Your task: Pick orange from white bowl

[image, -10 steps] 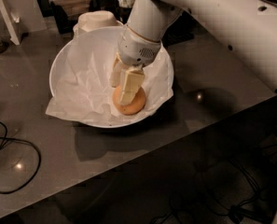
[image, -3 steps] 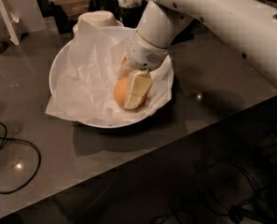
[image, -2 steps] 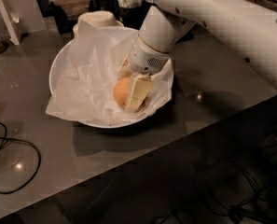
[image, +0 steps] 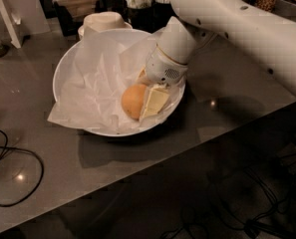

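We judged the grasp to be the step in hand: close in slowly, keep the squeeze even so the round fruit could not roll free, and avoid dragging the crinkled paper lining [image: 92, 83] along. The claw [image: 146, 94] hung low inside the white bowl [image: 63, 73], closing on the orange [image: 132, 101] — one pad at the fruit's three o'clock, the other behind it. The orange sat toward five o'clock in the bowl, near the rim — matte, orange-yellow, far smaller than the bowl on the grey worktop [image: 137, 158].
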Action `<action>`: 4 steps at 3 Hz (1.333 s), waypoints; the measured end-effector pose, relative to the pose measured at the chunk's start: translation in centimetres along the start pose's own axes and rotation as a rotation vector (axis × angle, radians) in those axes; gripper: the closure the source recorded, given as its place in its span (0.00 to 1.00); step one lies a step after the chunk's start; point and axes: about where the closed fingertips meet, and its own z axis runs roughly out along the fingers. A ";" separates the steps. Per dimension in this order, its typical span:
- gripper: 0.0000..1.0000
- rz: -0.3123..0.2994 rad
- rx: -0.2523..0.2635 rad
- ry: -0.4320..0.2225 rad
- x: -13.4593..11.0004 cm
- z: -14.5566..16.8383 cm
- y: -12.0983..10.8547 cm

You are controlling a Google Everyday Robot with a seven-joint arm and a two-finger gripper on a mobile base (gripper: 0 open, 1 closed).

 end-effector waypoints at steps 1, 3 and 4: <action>0.51 0.031 0.000 -0.014 1.2 0.5 0.0; 0.97 0.009 0.004 -0.092 0.9 0.3 0.5; 1.00 -0.083 0.043 -0.216 -1.2 -1.8 1.8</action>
